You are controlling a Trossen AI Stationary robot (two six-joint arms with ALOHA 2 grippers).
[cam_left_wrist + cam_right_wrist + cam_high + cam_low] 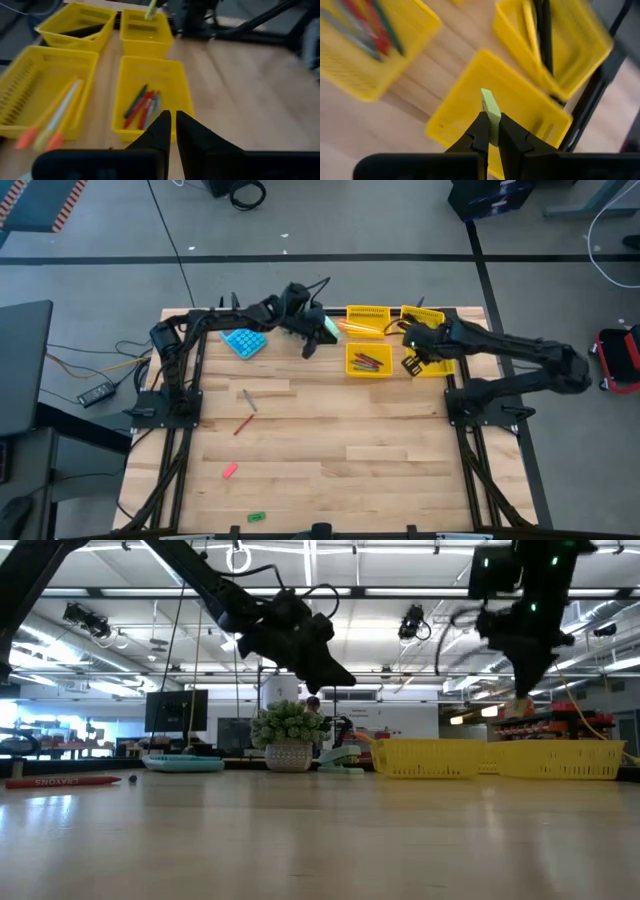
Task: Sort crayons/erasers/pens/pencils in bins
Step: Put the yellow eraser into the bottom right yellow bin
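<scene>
Right pincer (490, 134) clamps yellow-green eraser (490, 111) above bin (520, 107).

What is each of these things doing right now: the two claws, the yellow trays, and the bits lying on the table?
Right gripper: shut on a yellow-green eraser, above an empty bin.
Left gripper: nearly shut, holding nothing, left of the bins.
Crayon bin: holds several crayons.
Pencil bin: holds pencils.
Pen bin: holds dark pens.
Red crayon, pen, pink eraser, green eraser: lying loose on the table.
</scene>
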